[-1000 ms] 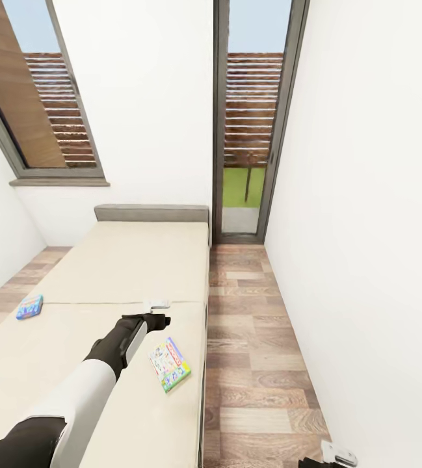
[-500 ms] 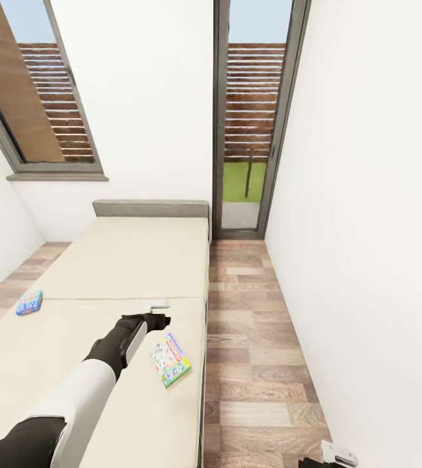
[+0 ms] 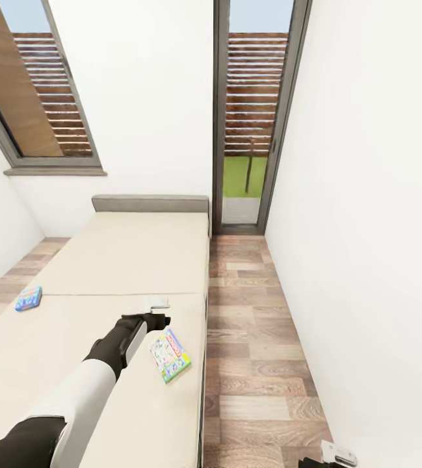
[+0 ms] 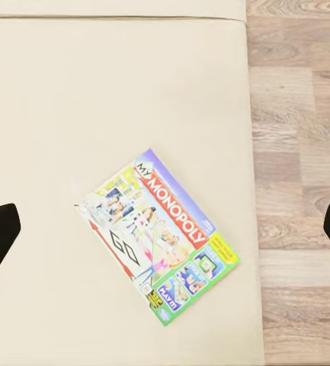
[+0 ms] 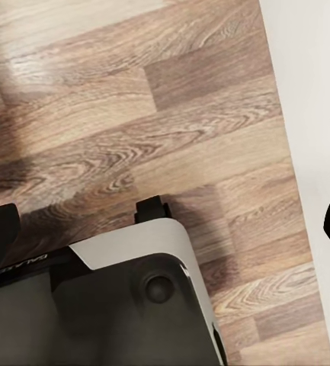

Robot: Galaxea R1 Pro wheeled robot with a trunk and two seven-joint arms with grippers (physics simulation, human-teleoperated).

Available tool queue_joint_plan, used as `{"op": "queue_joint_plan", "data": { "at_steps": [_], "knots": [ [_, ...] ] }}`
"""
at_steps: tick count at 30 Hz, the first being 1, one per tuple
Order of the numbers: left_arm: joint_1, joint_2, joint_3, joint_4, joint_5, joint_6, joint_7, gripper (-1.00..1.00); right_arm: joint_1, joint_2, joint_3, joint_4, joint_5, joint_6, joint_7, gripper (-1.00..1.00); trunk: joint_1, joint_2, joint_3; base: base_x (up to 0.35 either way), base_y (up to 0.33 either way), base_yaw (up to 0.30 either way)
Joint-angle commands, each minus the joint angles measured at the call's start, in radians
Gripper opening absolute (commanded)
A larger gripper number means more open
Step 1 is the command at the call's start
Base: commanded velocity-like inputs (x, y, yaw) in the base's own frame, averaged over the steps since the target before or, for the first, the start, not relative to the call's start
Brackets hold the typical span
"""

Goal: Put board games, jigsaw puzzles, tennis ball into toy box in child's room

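Left claw (image 3: pixel 156 311) wide open, empty, above beige bed (image 3: pixel 74 338), colourful flat Monopoly board-game box (image 4: pixel 158 235) lying just beyond, untouched, right claw state unclear.

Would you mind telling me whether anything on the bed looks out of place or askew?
Two board games lie loose on the bed. The Monopoly box sits skewed to the mattress edge, close to the floor side, below the left pincer. A smaller blue game lies at the far edge. Neither looks damaged.

Beige bed (image 3: pixel 126 260), wood floor (image 3: pixel 256 338), white walls (image 3: pixel 360 195).
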Motion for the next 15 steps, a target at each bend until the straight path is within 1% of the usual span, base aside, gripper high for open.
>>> {"op": "queue_joint_plan", "data": {
  "at_steps": [1, 15],
  "knots": [
    [-0.001, 0.0, 0.002, -0.001, 0.001, 0.006, 0.003, 1.0, 0.0, 0.0, -0.001, -0.002, -0.002, 0.006, -0.002, 1.0, 0.001, -0.002, -0.004, 0.0, 0.0, 0.0],
    [-0.001, 0.001, 0.003, -0.001, 0.001, 0.008, 0.003, 1.0, 0.0, 0.0, -0.001, -0.002, -0.002, 0.006, -0.002, 1.0, 0.001, -0.002, -0.026, 0.0, 0.0, 0.0]
  ]
}}
